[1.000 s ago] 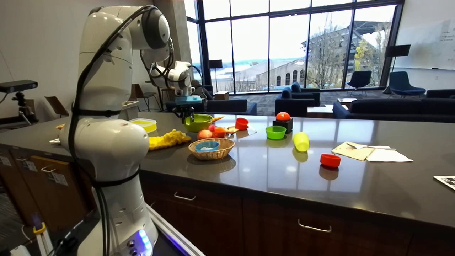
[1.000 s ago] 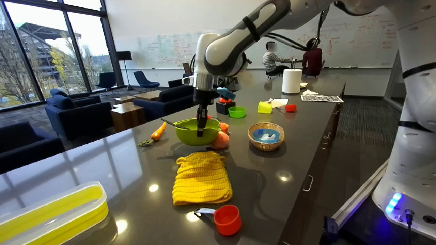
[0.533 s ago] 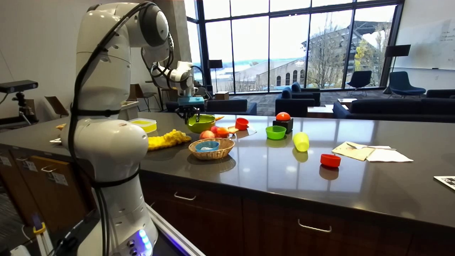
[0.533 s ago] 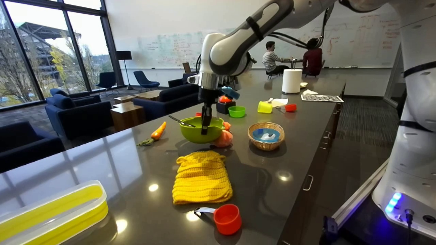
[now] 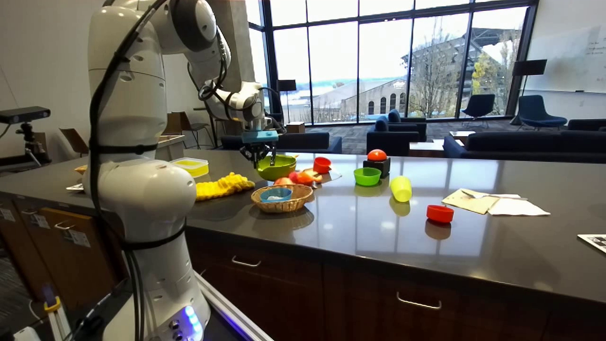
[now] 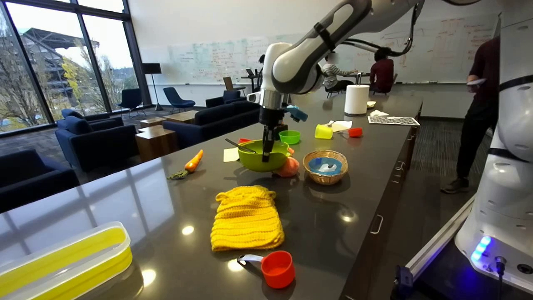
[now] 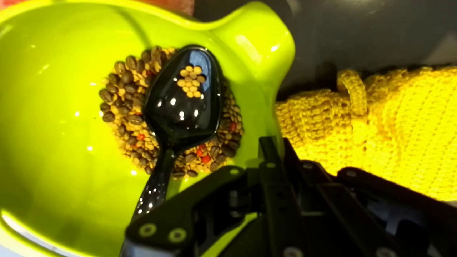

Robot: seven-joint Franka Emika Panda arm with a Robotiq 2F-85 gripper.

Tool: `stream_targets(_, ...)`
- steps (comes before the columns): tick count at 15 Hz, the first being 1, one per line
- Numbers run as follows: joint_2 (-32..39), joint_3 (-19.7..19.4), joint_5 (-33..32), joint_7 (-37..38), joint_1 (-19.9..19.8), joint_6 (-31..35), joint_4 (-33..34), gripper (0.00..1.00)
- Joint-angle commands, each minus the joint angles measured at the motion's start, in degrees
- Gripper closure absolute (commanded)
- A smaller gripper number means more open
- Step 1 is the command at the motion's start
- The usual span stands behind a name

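Where the gripper (image 7: 280,142) meets the bowl (image 6: 253,163): jaws narrow, the fingers (image 7: 268,153) pinching the bowl's wall just along from its spout (image 7: 264,39).
Bowl position: over the counter (image 6: 166,250), just beside the fruit (image 6: 288,167); whether the base touches down cannot be told.
Spoon (image 7: 182,121): head of the spoon over the mix (image 7: 125,103), a few pale grains in it; handle crossing the rim.
Mix make-up: dark beans, pale grains and red bits, pooled in the bowl's bottom.
Basket (image 6: 325,179): near the fruit, holding a blue dish (image 6: 315,166).
Cloth (image 6: 247,221): on the counter, near the gripped side of the bowl.
Bowl tipping: judged the chief hazard; a one-sided pinch could let the load turn the bowl about the fingers and spill the mix.
Glossy wall: could slip between the fingers if the squeeze is light.
Spoon handle: a tilt or jerk could lever the spoon out over the rim, scattering grains.
Fruit clearance: slight; low sideways travel could knock the fruit, perhaps against the basket.
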Motion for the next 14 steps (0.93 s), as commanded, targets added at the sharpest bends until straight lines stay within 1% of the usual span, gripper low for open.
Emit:
stream_targets(1, -2.57, -0.93, -0.04, 1.27, 0.38, 1.79, -5.10, 0.99)
stream_targets(2, -2.13, -0.18, 1.57, -0.43, 0.43, 1.08, -4.82, 0.99)
stream_targets(4, -1.21, 0.96, 1.10, -1.18, 1.79, -0.15, -3.99, 0.99)
stream_targets(9, 1.05, 2.15, -4.72, 1.13, 6.10, -2.15, -3.35, 0.99)
stream_targets(14, 1.67, 1.82, -8.01, 2.00, 6.61, -2.14, -3.06, 0.99)
